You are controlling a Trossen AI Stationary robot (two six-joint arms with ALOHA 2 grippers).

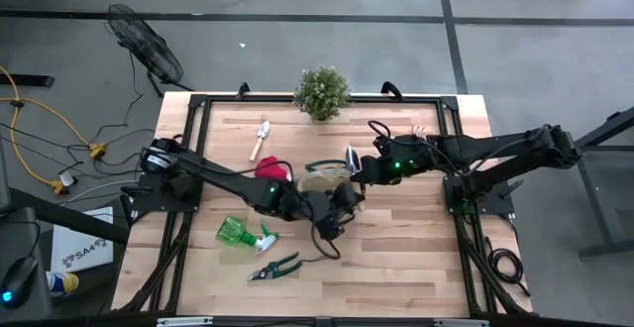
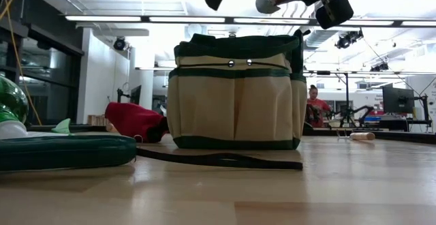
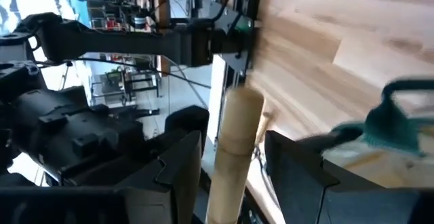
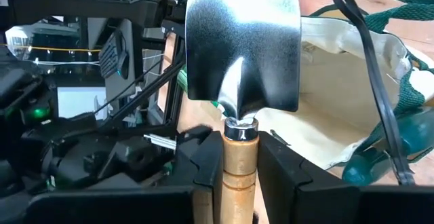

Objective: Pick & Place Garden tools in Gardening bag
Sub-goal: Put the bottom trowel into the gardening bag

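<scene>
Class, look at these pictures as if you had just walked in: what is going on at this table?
Two robot arms are loading garden tools into a gardening bag at mid-table. The right gripper holds a metal trowel by its wooden handle, blade pointing at the open bag. The left gripper is part open around another wooden handle beside the bag. On the table lie a green spray bottle, pruners, a red glove and a small trowel.
</scene>
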